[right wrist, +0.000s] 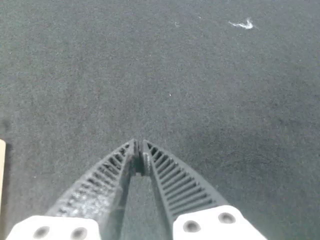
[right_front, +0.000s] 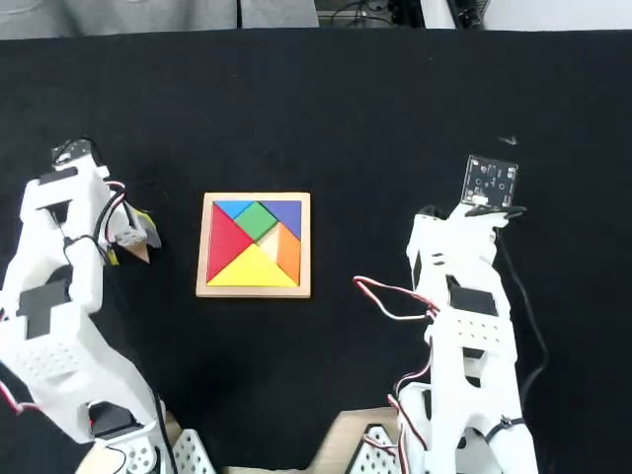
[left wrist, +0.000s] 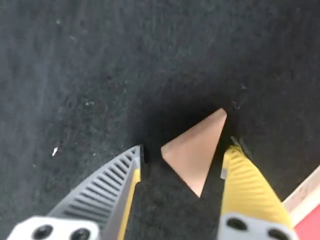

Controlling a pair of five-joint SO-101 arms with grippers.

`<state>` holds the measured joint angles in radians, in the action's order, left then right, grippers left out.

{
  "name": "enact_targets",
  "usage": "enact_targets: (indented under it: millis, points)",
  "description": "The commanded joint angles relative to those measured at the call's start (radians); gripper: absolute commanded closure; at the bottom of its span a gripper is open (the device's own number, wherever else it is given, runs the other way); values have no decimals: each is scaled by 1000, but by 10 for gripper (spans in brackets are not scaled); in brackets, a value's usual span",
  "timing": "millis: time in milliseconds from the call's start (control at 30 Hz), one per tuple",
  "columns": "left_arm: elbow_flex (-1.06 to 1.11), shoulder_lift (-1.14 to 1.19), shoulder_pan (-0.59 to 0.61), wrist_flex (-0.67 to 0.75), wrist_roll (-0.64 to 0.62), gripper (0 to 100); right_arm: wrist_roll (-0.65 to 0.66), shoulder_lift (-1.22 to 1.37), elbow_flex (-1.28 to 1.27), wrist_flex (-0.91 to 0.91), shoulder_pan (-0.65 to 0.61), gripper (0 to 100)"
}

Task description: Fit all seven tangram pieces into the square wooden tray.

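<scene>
The square wooden tray [right_front: 204, 247] lies mid-table and holds red [right_front: 223, 242], yellow [right_front: 255, 268], orange [right_front: 288, 252], green [right_front: 257, 219] and two blue pieces, with a small pale gap beside the green one. A tan triangle [left wrist: 192, 155] rests on the black cloth left of the tray [left wrist: 304, 201]. My left gripper [left wrist: 185, 149] is open and straddles this triangle [right_front: 138, 254]; the yellow finger [left wrist: 245, 175] is just off one edge and the grey finger [left wrist: 120, 175] stands a little off. My right gripper [right wrist: 139, 150] is shut on nothing, low over bare cloth right of the tray.
Black cloth covers the table. The right arm [right_front: 464, 286] with its red and white cable [right_front: 390, 296] stands right of the tray, and the left arm's body [right_front: 54, 286] runs along the left edge. A pale sliver [right wrist: 1, 170] shows at the edge of the right wrist view.
</scene>
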<state>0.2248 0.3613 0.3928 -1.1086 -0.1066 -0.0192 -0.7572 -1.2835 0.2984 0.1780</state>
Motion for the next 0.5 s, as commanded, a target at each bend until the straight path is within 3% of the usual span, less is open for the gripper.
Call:
enact_targets:
  millis: [0,100,267,467]
  points:
    - [-87,12,-16,-14,0,737,11,-25,4,-18,-20,984]
    - [-88,12,-33,-11,0,758,11,-25,4,-18,-20,984]
    - [-88,12,-47,-14,0,887,11,-25,4,-18,-20,984]
    - [-79,12,-48,-18,0,877,11,-25,4,-18,-20,984]
